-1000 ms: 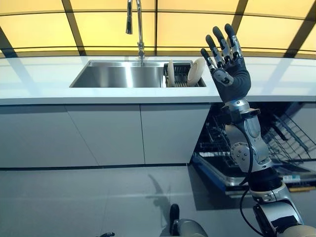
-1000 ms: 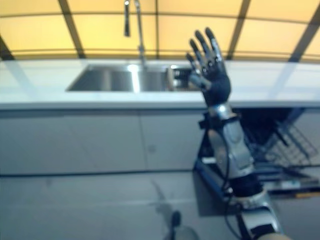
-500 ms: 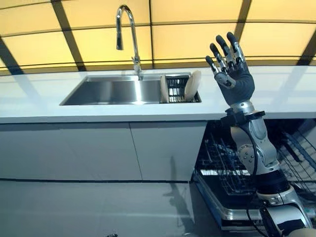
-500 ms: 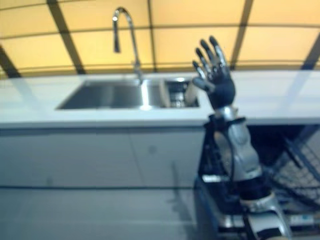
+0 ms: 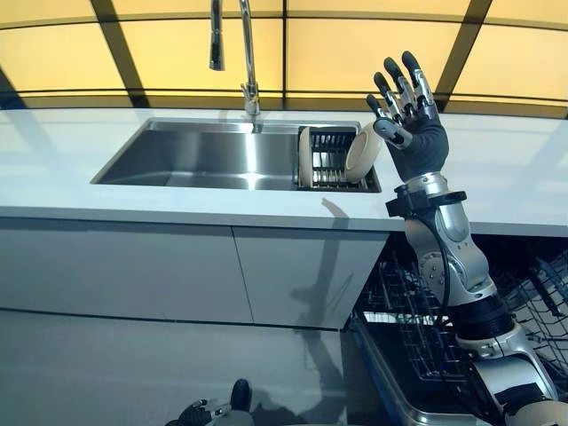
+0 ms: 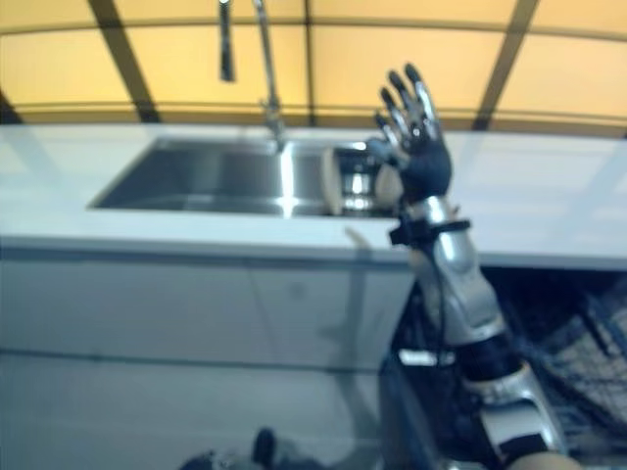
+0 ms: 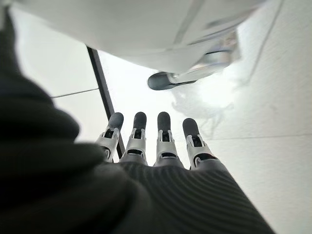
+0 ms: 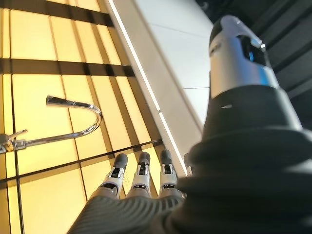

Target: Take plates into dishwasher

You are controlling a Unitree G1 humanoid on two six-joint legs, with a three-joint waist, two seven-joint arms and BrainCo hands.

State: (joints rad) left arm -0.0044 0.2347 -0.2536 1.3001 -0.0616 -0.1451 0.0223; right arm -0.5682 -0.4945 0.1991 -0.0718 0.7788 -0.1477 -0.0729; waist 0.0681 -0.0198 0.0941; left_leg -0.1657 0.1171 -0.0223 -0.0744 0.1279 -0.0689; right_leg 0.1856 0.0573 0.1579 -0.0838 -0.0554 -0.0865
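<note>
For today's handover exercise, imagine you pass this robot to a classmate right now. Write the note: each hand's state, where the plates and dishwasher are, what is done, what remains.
Right hand: open, raised beside the plates, holding nothing.
Left hand: open, empty, hanging low.
Plates: two stand upright in the rack at the sink's right end.
Dishwasher: open below the counter, right of the cabinets.
Done: no plate moved yet.
Left: grasp each plate and load it.

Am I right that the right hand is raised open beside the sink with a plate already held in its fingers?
Not quite: the right hand is raised open but empty. The left eye view shows both plates standing in the sink's rack.
</note>
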